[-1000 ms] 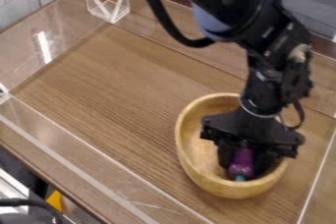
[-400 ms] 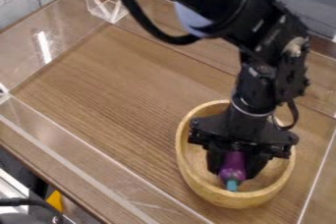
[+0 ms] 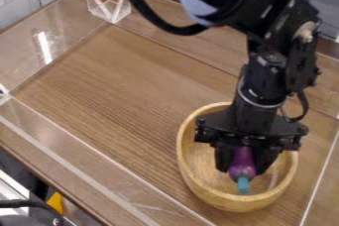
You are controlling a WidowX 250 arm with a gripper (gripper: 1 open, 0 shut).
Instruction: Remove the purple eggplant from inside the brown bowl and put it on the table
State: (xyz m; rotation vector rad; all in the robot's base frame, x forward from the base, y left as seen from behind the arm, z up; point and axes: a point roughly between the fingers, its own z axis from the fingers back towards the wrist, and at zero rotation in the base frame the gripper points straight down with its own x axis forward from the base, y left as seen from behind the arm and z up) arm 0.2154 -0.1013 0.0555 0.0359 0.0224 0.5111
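Note:
The purple eggplant hangs between the fingers of my gripper, its teal stem cap pointing down toward the camera. My gripper points straight down over the brown bowl at the lower right of the table and is shut on the eggplant. The eggplant is lifted off the bowl's floor but still sits within the rim. The black arm hides the bowl's far side.
Low clear acrylic walls border the table on the left and front. A clear bracket stands at the back left corner. Bare wood stretches left of the bowl.
My gripper has risen a little with the eggplant in it, and the wrist has rolled slightly. The bowl has shifted a little toward the front.

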